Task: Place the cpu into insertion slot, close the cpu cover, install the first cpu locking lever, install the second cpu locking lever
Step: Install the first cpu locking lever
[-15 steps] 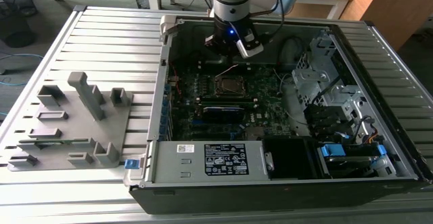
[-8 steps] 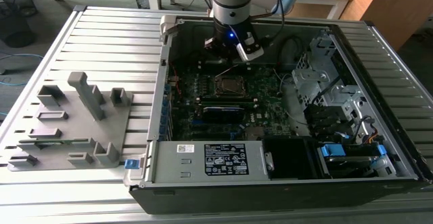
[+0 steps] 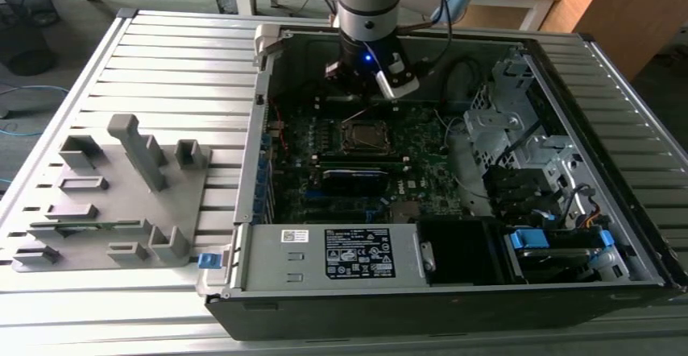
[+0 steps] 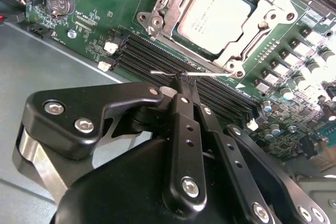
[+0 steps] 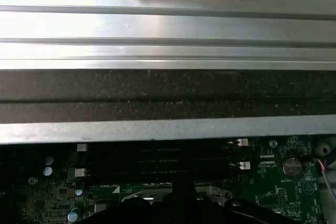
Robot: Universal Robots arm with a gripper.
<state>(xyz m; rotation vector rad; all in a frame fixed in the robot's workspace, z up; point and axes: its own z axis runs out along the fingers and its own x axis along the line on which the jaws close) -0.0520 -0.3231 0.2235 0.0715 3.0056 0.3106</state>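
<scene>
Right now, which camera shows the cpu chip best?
Second wrist view: the cpu sits large and clear. The exterior view shows it tiny near the arm; the first wrist view, merely the socket's edge.

Slatted aluminium table (image 3: 183,50), ribs running left-right. Open computer case (image 3: 430,312) lies flat on it, centre to the exterior view's right. Grey fixture plate (image 3: 118,203) with upright blocks sits at near left, just beside the case.
</scene>
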